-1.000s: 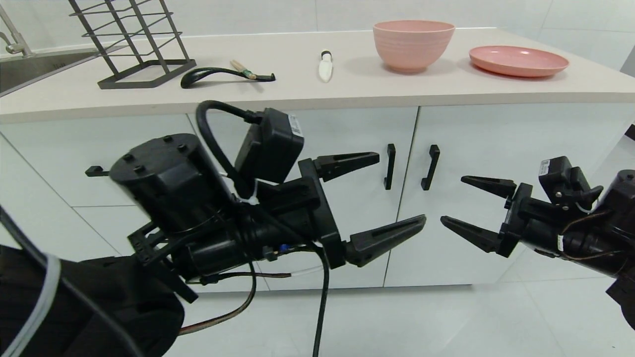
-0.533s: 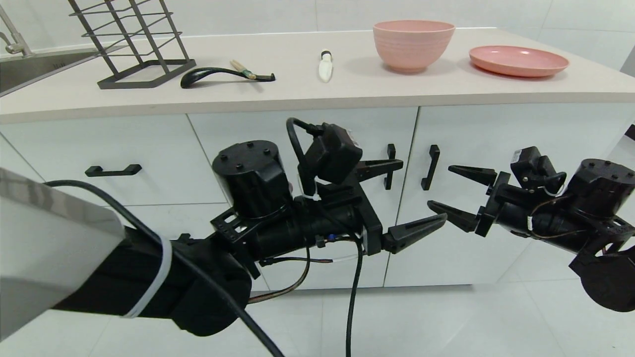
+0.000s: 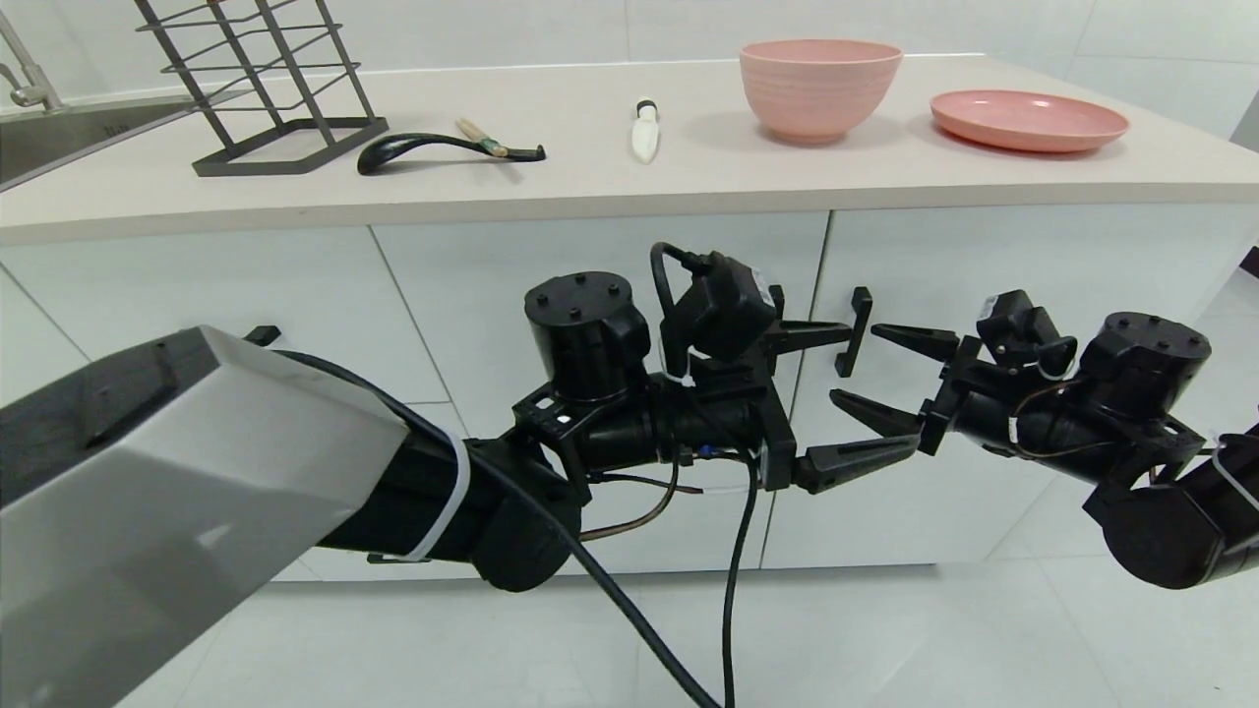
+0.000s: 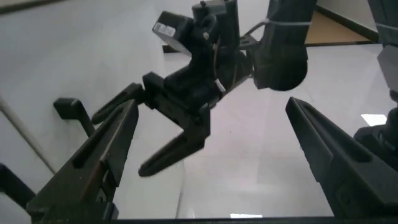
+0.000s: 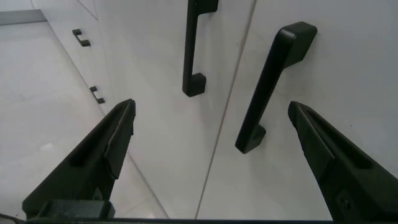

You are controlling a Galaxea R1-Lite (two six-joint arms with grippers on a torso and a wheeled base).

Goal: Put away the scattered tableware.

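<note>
Left fingers point(image 3: 854, 458) and right fingers point(image 3: 873, 413), both open, have advanced to the cabinet handles point(image 3: 863, 305), bowl point(image 3: 819, 88) well above.

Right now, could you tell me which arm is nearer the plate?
Right. The right arm is below the plate, in front of the cabinet; the left arm stretches in from the far left.

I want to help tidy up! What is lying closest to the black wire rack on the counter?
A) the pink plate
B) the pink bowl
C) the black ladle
C: the black ladle lies right beside the wire rack, while the pink bowl and pink plate sit farther along the counter.
</note>
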